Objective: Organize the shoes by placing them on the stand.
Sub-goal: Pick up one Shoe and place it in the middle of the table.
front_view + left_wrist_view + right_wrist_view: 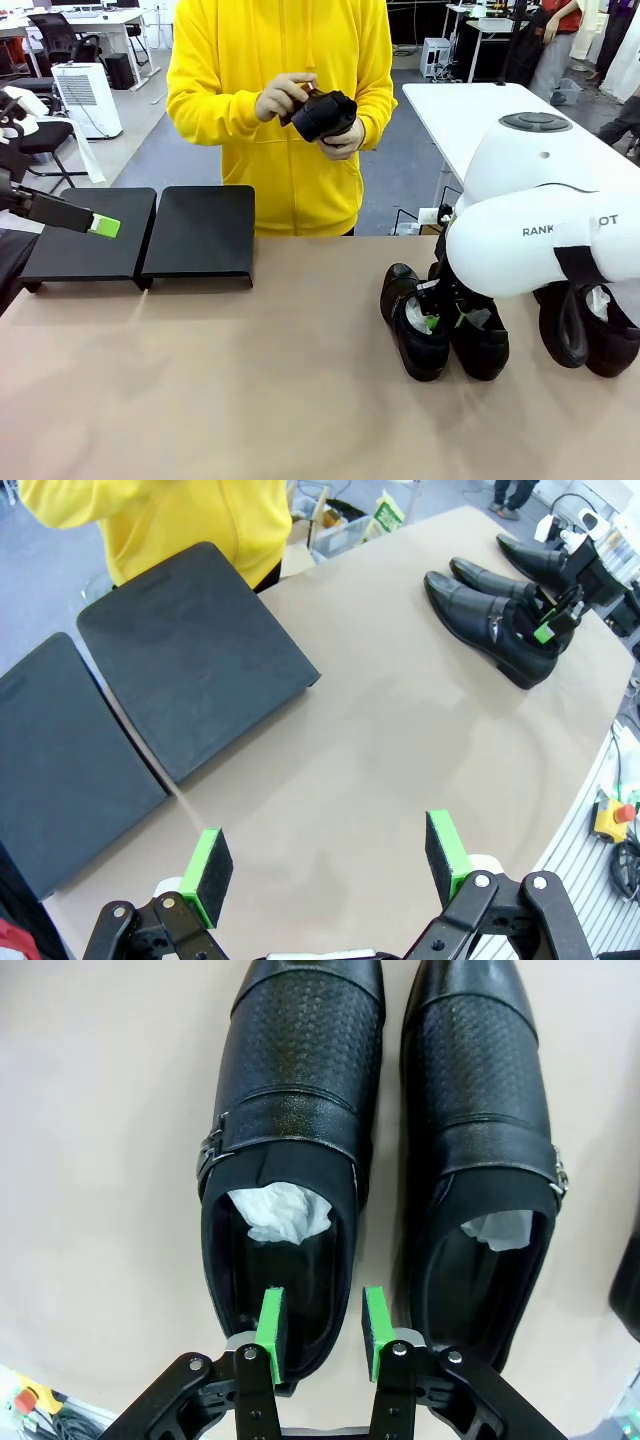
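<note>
The shoe pair [420, 350] stands side by side on the table [250, 400], well to the right of the stand [200, 235], heels toward the robot. Each shoe contains white paper stuffing [275, 1210].

The right end effector [322, 1335] is partly closed. One pad sits inside the heel opening of one shoe [290, 1110] and the other pad is outside its wall; firm contact cannot be confirmed.

The left end effector [330, 865] is fully spread and holds nothing, at the stand's left platform.

Beyond the stand, a person [280, 180] holds what appears to be another black shoe [325, 115].

The table surface is tan, with office furniture [85, 95] behind. The arm casing [540, 200] reads "RANK…OT".
</note>
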`<state>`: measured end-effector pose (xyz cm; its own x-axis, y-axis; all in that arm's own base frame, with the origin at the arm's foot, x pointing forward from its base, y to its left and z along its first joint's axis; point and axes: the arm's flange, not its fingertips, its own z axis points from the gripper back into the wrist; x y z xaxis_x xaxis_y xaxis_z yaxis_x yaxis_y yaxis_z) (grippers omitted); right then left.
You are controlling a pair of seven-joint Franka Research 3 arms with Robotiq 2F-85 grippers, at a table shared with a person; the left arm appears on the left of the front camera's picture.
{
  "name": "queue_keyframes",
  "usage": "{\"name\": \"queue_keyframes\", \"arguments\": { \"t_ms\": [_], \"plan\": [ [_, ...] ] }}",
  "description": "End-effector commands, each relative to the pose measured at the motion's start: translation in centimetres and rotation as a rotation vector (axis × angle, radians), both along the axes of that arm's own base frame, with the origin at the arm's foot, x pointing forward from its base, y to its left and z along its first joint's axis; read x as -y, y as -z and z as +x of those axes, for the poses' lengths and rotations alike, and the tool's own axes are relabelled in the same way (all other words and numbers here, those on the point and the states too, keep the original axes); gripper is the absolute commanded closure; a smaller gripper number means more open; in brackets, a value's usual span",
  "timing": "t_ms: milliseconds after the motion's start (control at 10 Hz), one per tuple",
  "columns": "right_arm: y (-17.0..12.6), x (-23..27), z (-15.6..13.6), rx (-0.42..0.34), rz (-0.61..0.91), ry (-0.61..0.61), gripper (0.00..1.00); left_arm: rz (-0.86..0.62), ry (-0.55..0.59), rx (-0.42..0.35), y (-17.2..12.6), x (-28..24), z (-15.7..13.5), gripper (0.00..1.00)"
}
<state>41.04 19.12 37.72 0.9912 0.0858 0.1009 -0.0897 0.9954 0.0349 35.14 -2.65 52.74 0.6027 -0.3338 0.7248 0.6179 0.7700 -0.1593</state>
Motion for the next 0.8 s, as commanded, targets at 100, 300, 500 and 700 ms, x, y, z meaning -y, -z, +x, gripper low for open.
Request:
{"name": "queue_keyframes", "arguments": {
  "t_ms": [100,300,500,700],
  "plan": [
    [1.1,-0.8,1.0,0.005,-0.029,0.03,0.57,-0.006,0.018,0.005,0.1,-0.2,0.1,0.0],
    [1.9,-1.0,1.0,-0.019,-0.022,0.009,0.57,-0.006,0.018,0.005,0.1,-0.2,0.1,0.0],
    [2.3,-1.0,1.2,-0.024,-0.045,0.001,0.83,-0.006,0.018,0.005,0.1,-0.2,0.1,0.0],
    [2.7,-0.8,1.4,-0.034,-0.053,0.01,1.0,-0.006,0.018,0.005,0.1,-0.2,0.1,0.0]
  ]
}}
